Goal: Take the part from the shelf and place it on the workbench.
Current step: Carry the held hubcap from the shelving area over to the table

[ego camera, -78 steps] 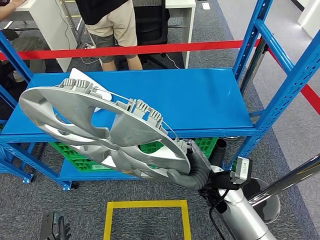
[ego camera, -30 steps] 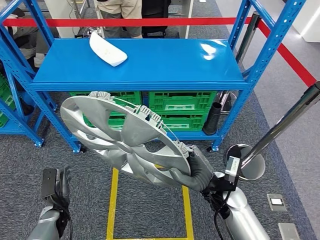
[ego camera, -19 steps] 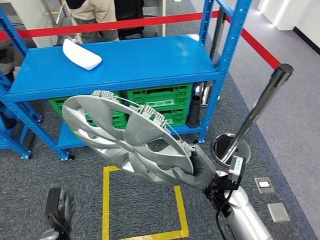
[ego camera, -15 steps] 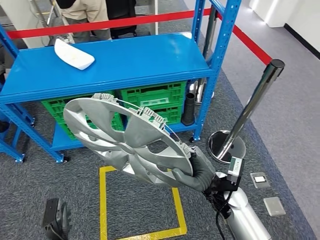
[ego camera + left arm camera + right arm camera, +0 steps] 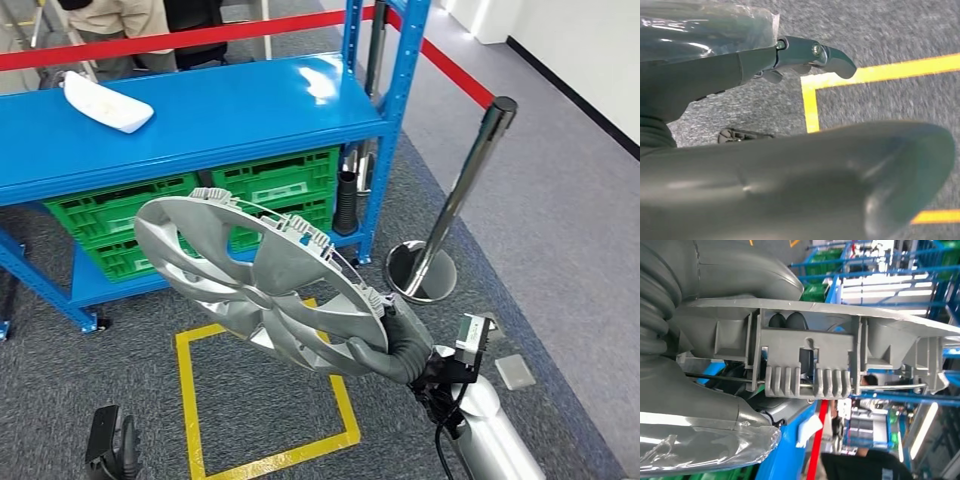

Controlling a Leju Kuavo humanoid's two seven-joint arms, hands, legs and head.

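Note:
The part is a large silver wheel cover (image 5: 264, 285) with spoke-shaped openings and clips along its rim. My right hand (image 5: 392, 345) grips it by the rim at the lower right and holds it tilted above the grey carpet, in front of the blue shelf (image 5: 226, 110). Up close in the right wrist view, the clipped rim of the wheel cover (image 5: 810, 355) sits between the thick thumb and the fingers of my right hand (image 5: 734, 275). My left hand (image 5: 109, 455) hangs low at the bottom left. The left hand (image 5: 813, 52) holds nothing, fingers apart, over the floor.
A white curved part (image 5: 106, 100) lies on the shelf top, with green crates (image 5: 264, 190) below. A chrome stanchion (image 5: 453, 200) with red tape stands to the right. A yellow square (image 5: 260, 400) is marked on the carpet under the cover. A person (image 5: 113, 15) stands behind the shelf.
The camera has turned right, so the shelf slid leftward and more open carpet shows at right. My right hand still holds the wheel cover in the same pose.

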